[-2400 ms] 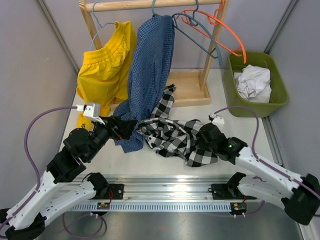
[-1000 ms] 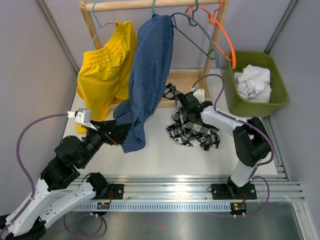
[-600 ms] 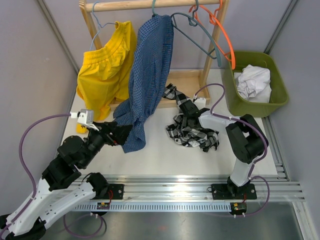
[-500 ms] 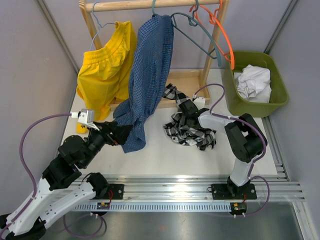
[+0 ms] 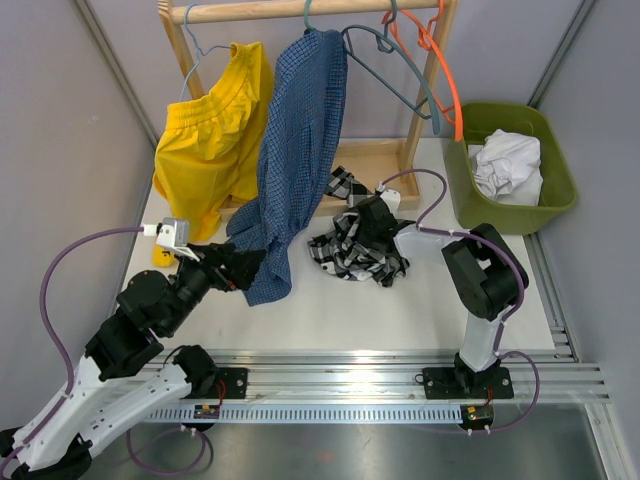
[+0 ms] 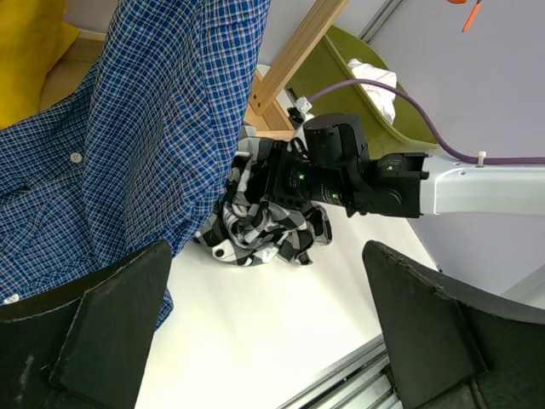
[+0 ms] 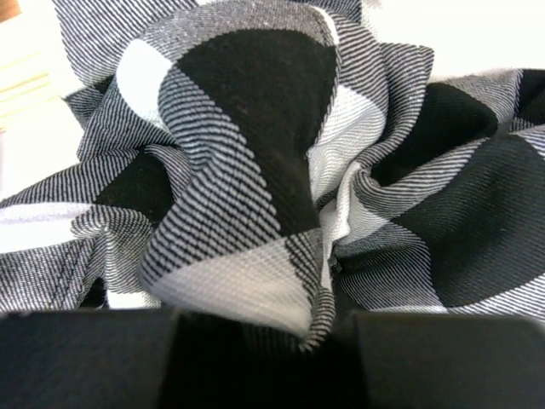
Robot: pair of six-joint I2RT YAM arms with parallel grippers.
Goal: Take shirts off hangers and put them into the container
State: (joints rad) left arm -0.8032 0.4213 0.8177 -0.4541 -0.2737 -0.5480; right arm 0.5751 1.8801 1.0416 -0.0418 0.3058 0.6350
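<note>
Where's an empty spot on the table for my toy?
The biggest bare patch of table lies between the plaid shirt and the front metal rail. A smaller one, under a purple cable, sits between that shirt and the green container. It's crowded at the left, around the blue shirt and left hand.

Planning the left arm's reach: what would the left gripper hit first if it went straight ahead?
Likely the blue shirt, its hanging edge close ahead; past that, the plaid shirt. Depth is unclear.
</note>
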